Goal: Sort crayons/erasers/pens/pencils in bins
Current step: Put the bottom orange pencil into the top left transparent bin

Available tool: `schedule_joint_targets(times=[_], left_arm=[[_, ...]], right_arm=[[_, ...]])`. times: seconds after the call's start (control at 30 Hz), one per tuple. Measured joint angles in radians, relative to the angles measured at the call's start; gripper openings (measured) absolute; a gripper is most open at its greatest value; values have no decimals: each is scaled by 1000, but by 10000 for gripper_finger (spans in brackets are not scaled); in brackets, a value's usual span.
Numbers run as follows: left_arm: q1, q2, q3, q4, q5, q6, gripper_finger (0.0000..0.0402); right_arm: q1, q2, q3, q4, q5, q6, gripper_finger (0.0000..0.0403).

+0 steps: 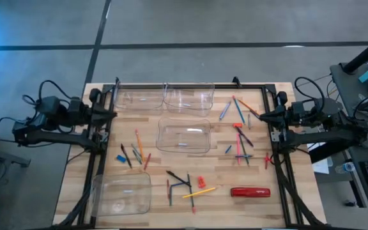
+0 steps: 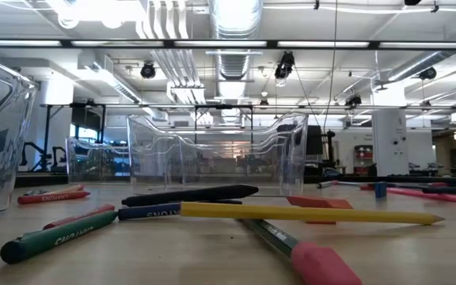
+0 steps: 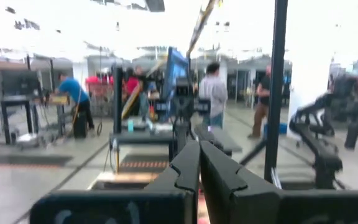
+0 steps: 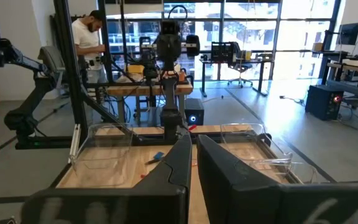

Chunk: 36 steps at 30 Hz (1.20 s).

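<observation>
Nearest the low camera on the pale wood-grain table [image 1: 286, 211]: a green crayon [image 2: 58, 235] with a paper wrapper, a dark pencil with a pink rubber tip [image 2: 299, 249], and a long yellow pencil [image 2: 311, 212] lying across it; a black crayon [image 2: 190, 193] sits just behind. The high view shows this group near the table's front edge, along with a small orange eraser [image 1: 201, 182] and a red oblong object [image 1: 250, 191] with white lettering, which the low view does not clearly show. A clear plastic bin [image 1: 121, 193] with rounded corners stands at the front left. A 2nd bin [image 1: 183, 135] stands mid-table; in the low view its glossy, see-through walls [image 2: 216, 162] show wavy rims. Left of it lies a loose scatter of thin sticks [image 1: 135, 153]; right of it, a larger scatter of pens and pencils [image 1: 239, 137] in red, pink, blue and green. 2 more bins [image 1: 165, 97] stand side by side at the far edge. All 4 bins look empty. The left gripper [image 1: 110, 114] is moving at the table's left edge, fingers [image 3: 188, 165] pressed together on nothing. The right gripper [image 1: 262, 117] is parked at the right edge, fingers [image 4: 179, 162] likewise closed, empty. Only the wrist views show people standing in the room beyond.
</observation>
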Motion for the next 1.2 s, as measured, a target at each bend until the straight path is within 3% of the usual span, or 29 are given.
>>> schedule_joint_targets(times=[0.43,0.67,0.97,1.2], left_arm=[[0,12,0,60,-43,-2,0],[1,164,0,50,-197,-41,0],[1,307,50,29,-200,-70,0],[1,418,109,-150,-200,-169,18]], right_arm=[[0,0,0,0,0,0,18],[0,0,0,0,0,0,18],[0,0,0,0,0,0,18],[0,0,-1,70,0,0,18]])
